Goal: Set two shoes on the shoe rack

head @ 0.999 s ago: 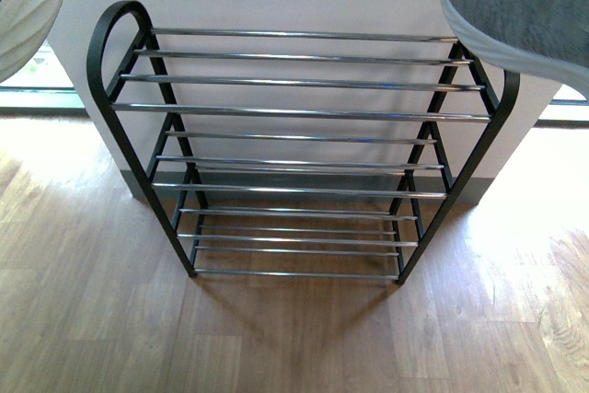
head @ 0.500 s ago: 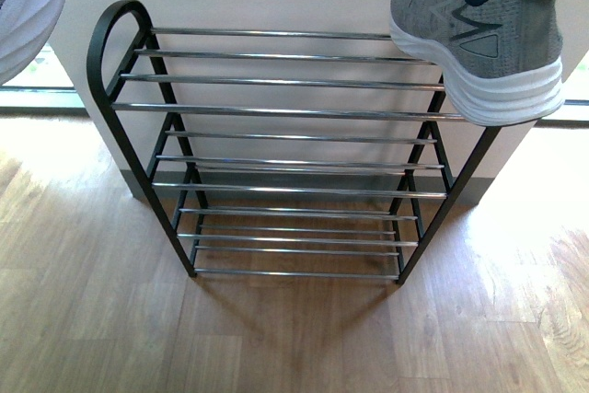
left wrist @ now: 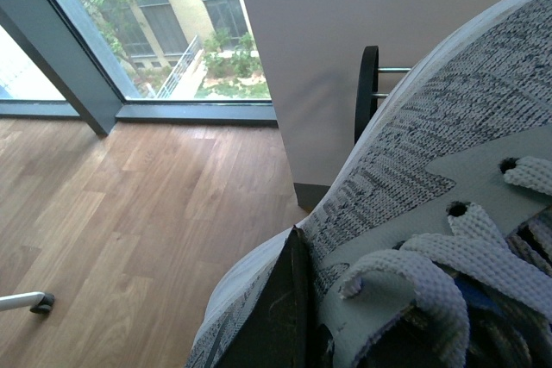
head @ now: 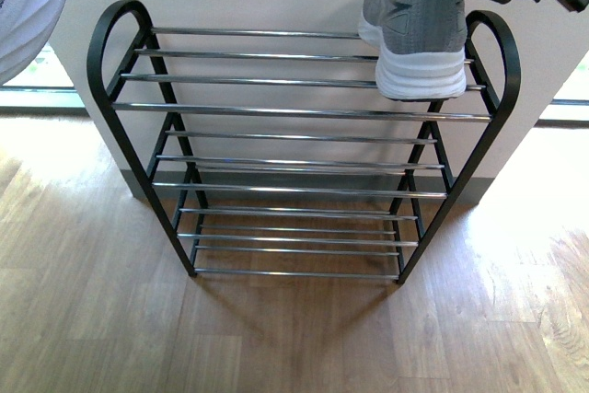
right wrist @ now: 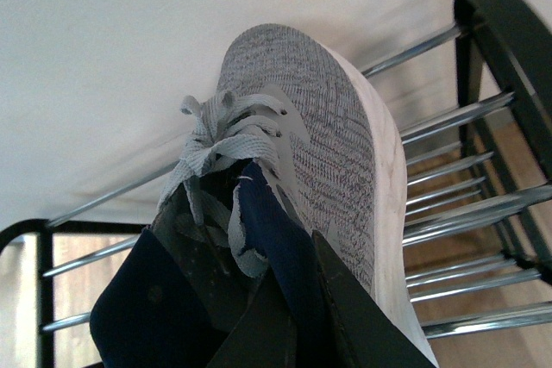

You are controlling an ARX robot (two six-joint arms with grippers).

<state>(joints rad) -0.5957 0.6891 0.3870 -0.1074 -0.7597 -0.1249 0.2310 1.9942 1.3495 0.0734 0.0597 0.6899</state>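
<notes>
Front view: a white-soled grey knit sneaker sits on the shoe rack's top rods. The right pincer clamps its navy collar. The left pincer grasps another sneaker.

grey sneaker at rack top r, 2nd sneaker upper-left

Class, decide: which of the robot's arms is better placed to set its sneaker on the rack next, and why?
Right. Its gripper holds the grey sneaker over the shoe rack's top rods, right end; the other sneaker hangs beyond the rack's left loop.
</notes>
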